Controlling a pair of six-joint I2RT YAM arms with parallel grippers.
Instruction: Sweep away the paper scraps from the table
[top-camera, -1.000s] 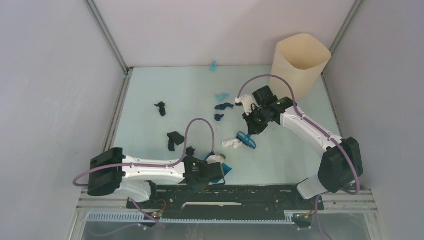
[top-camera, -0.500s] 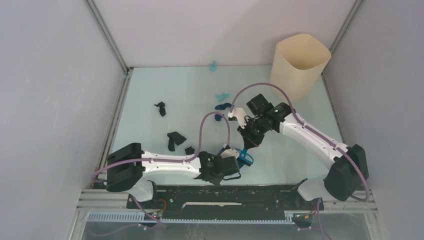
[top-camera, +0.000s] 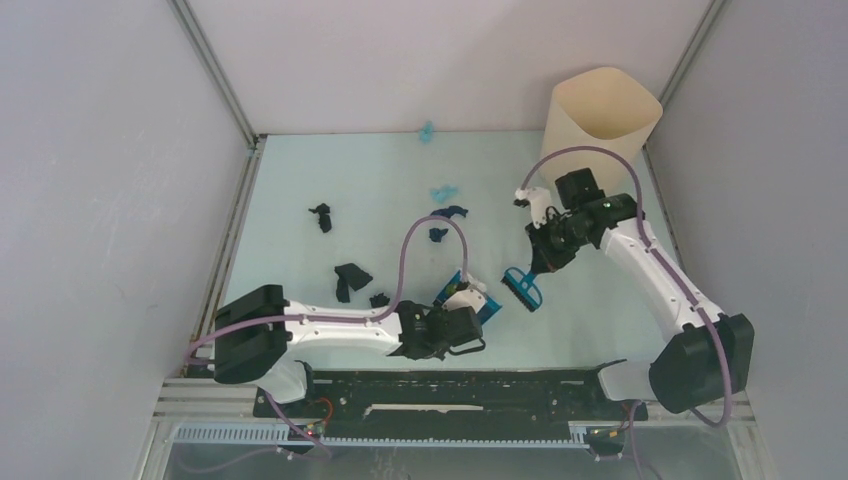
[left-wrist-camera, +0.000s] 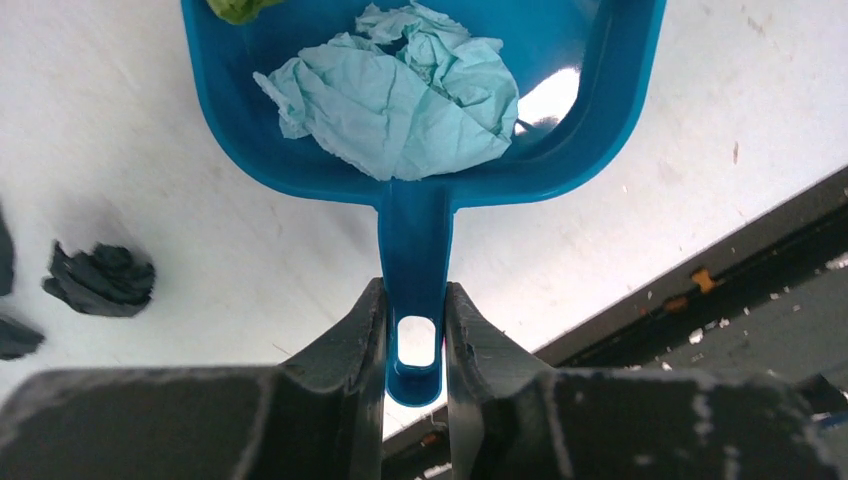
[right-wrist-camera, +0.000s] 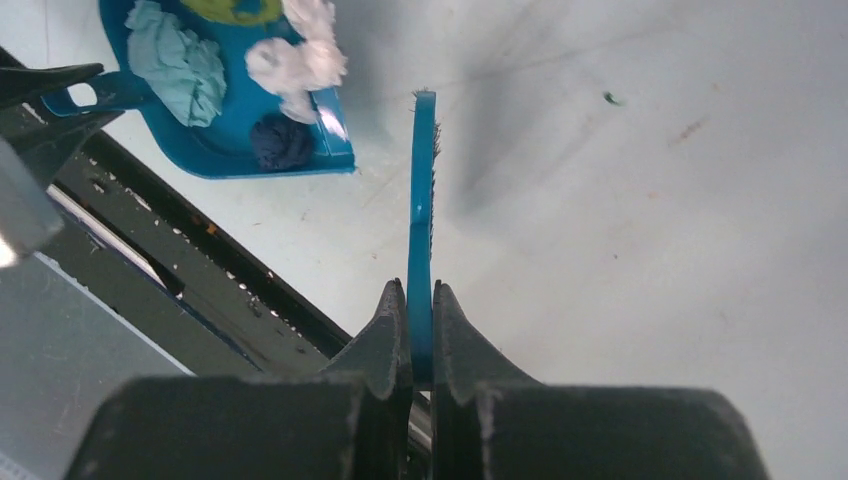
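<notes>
My left gripper (top-camera: 462, 325) (left-wrist-camera: 416, 300) is shut on the handle of the blue dustpan (top-camera: 480, 303) (left-wrist-camera: 300, 150), which rests on the table (top-camera: 300, 170) near the front edge. The pan holds a light blue scrap (left-wrist-camera: 400, 90), a white scrap (right-wrist-camera: 300, 55), a navy scrap (right-wrist-camera: 282, 140) and a greenish one (left-wrist-camera: 238, 8). My right gripper (top-camera: 545, 262) (right-wrist-camera: 420, 295) is shut on the blue hand brush (top-camera: 522, 289) (right-wrist-camera: 423, 200), which is just right of the pan. Dark scraps (top-camera: 350, 277) (top-camera: 320, 215) (top-camera: 380, 299), navy scraps (top-camera: 450, 212) (top-camera: 437, 235) and light blue scraps (top-camera: 443, 191) (top-camera: 427, 130) lie on the table.
A tall beige bin (top-camera: 598, 125) stands at the back right corner, behind my right arm. Grey walls and metal rails close in the table on three sides. A black rail (top-camera: 450, 385) runs along the near edge. A dark scrap (left-wrist-camera: 100, 282) lies left of the pan.
My right arm has swung the brush to the right, away from the dustpan. The white scrap that lay beside the brush is now in the pan. My left arm slid the dustpan right.
</notes>
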